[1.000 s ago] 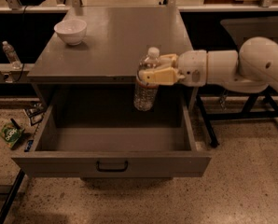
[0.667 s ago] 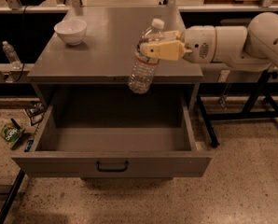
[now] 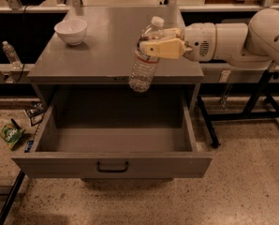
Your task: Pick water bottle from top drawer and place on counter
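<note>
Two cream fingers (image 3: 164, 48) clench the water bottle (image 3: 141, 72) at its upper part; the gripper (image 3: 151, 41) reaches in from the right. Since a second ago the bottle has risen out of the top drawer (image 3: 111, 165) and now hangs tilted at the front edge of the counter (image 3: 97, 50). I judge the lift nearly done; setting it on the counter remains.

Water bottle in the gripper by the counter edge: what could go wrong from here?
1. The water bottle hangs tilted in the gripper, held by its upper part; released so, it could topple and roll.
2. Its base is by the front edge of the counter, above the open top drawer; it may clip the edge or drop in.
</note>
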`<state>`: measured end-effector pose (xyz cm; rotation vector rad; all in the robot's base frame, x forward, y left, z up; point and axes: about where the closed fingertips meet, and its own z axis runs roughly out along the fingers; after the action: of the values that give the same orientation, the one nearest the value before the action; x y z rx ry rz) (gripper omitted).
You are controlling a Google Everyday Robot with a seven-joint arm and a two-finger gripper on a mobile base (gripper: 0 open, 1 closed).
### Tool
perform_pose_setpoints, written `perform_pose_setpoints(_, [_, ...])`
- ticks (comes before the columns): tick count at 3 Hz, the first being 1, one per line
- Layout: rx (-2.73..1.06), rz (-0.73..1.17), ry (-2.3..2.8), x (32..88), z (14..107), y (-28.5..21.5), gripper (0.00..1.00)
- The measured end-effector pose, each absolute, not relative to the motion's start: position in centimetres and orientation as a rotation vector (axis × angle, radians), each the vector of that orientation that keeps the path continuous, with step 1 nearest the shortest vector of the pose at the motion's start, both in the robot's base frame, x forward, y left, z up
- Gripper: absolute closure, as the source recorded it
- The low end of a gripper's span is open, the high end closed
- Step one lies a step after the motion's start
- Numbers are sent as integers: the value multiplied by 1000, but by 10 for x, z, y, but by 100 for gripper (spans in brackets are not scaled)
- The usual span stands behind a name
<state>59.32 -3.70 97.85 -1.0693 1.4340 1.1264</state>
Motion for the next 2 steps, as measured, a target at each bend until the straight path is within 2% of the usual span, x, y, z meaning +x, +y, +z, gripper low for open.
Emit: perform_pose_setpoints(2, [-893, 976, 1430, 668, 1036, -27, 100])
